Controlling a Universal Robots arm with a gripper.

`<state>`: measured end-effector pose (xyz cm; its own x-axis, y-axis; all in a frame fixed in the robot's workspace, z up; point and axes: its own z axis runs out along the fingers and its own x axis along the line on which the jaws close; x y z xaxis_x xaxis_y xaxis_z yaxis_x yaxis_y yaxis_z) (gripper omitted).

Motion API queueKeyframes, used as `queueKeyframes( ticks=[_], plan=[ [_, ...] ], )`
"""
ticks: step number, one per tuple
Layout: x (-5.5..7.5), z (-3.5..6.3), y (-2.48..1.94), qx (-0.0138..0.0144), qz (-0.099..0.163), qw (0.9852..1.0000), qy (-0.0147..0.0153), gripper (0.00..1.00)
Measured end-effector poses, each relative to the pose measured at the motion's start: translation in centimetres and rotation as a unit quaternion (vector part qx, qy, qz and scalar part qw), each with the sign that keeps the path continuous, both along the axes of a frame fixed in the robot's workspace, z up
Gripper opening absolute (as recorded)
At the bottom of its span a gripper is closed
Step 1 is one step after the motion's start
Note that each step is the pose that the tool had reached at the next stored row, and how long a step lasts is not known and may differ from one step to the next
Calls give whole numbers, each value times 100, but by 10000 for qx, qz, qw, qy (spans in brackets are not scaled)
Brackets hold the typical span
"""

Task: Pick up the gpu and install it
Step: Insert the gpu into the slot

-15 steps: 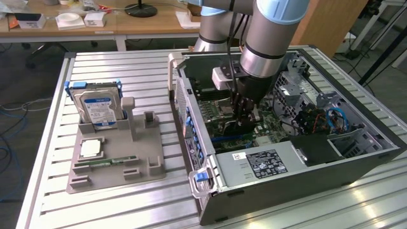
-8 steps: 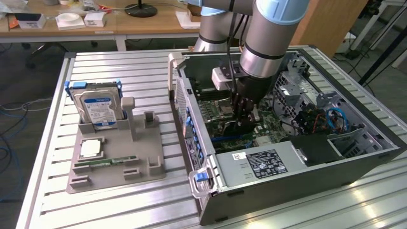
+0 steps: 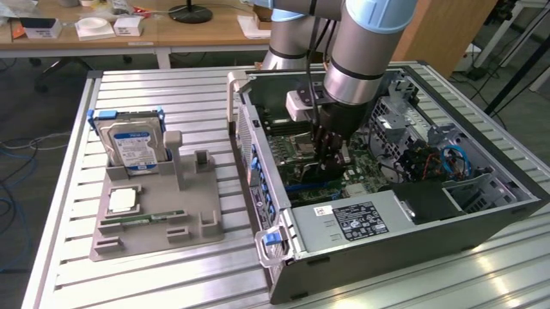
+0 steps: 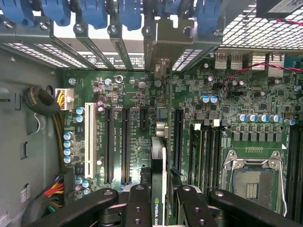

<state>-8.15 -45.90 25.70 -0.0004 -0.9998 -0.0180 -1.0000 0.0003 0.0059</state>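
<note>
Inside the open computer case (image 3: 481,222), my gripper (image 3: 330,159) reaches down over the motherboard (image 4: 128,94). It is shut on the gpu (image 4: 159,161), a thin dark card seen edge-on in the wrist view, with black fingers (image 4: 137,203) pressing on both sides. The card's pale metal bracket (image 4: 163,42) stands at the case's rear wall among the slot openings. The card runs between two long black slots (image 4: 125,142). In the exterior view the gpu (image 3: 316,174) shows as a dark strip below the fingers, low over the board. I cannot tell whether it is seated in a slot.
Blue latches (image 4: 94,12) line the rear wall. A CPU socket (image 4: 251,182) and a cable bundle (image 4: 52,189) flank the card. The power supply (image 3: 352,222) fills the case's near corner. On the table, a grey holder (image 3: 154,225) carries a hard drive (image 3: 136,147) and a memory stick (image 3: 142,219).
</note>
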Motion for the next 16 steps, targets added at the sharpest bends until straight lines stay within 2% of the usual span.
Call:
queueKeyframes(
  ticks=[16],
  plan=[
    [-5,-23,7,0,-3,10000,0,26]
  ],
)
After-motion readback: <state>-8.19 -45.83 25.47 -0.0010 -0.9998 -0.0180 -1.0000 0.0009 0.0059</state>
